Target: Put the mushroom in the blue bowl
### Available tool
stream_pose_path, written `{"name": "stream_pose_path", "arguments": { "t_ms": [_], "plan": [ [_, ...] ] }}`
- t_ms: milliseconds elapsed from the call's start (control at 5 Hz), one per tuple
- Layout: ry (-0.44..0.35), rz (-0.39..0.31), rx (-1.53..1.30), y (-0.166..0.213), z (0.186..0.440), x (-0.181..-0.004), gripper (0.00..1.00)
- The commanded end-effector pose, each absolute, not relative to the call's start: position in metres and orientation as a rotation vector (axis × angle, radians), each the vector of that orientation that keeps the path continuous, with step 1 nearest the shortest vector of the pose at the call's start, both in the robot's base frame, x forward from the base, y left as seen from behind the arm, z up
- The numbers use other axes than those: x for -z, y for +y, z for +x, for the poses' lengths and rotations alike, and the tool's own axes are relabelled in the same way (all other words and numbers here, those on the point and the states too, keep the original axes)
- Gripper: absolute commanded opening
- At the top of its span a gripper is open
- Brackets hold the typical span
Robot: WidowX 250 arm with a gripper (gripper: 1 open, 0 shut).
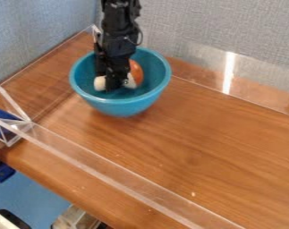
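End effector [115,82]: noted low inside the blue bowl [125,106], below the rim line. Grip state: cannot tell whether released or clenched; dark fingers and pale parts too small and overlapped to separate. Mushroom [136,70]: located inside the bowl, right beside the end effector, reddish cap visible on the image-right side. Pale piece [100,83] noted on the opposite side of the fingers; possibly stem, not confirmed. Contact with the bowl floor not verifiable.

Handling, as judged: likely light, with little weight to swing or drag the wrist. Probably firm toy material, perhaps slightly slick on the rounded cap; low risk of breakage. Rolling on the curved floor more likely than damage. Preferred hold, if needed again: across the thick stem, jaws square to its length, close under the cap. Avoid pinching the dome; liable to squirt out sideways.

Placement judged all but complete. Recommended: confirm full release, then lift straight up, clear of the wall around the end effector. Hazards: cap snagged on a finger during the lift, or bowl nudged across the counter [212,134] beneath.
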State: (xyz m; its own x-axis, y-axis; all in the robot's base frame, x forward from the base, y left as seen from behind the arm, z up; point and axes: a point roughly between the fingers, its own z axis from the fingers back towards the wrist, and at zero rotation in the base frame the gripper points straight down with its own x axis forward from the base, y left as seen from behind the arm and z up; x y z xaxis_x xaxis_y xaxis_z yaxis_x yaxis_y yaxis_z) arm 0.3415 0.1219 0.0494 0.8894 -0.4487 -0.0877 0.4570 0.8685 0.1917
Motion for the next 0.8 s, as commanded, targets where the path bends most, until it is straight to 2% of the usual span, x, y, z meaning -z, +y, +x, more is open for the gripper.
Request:
{"name": "stream_pose_path", "arguments": {
  "t_ms": [0, 600],
  "plan": [
    [-0.005, 0.234, 0.489, 0.116, 0.348, -0.064, 1.00],
    [-0.057, 0.232, 0.486, 0.103, 0.348, -0.073, 1.00]
  ]
}}
